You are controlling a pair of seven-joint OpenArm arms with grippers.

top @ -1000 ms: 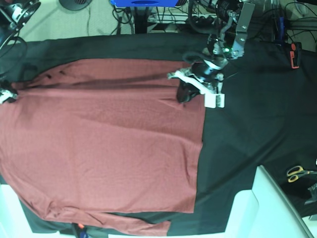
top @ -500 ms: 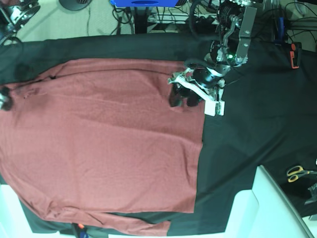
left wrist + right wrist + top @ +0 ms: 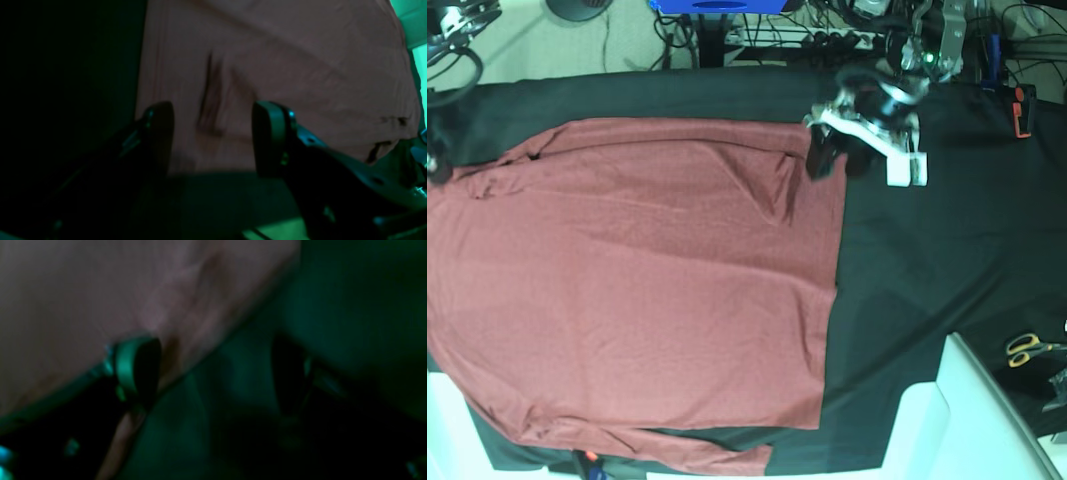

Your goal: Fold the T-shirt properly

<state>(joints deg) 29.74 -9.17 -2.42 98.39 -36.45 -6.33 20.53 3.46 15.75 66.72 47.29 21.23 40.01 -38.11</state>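
Base view: a black tablecloth is covering the table, the brick-red T-shirt lying flat across its nine-o'clock half. Left wrist: the left gripper is hovering spread, empty, over the shirt. Right wrist: the right gripper is gaping wide at the shirt's edge.

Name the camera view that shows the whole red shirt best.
The base view: the shirt lies spread flat on the black cloth, nearly all of it in frame. The left wrist view shows a large part of it but not the whole, and the right wrist view only a blurred corner.
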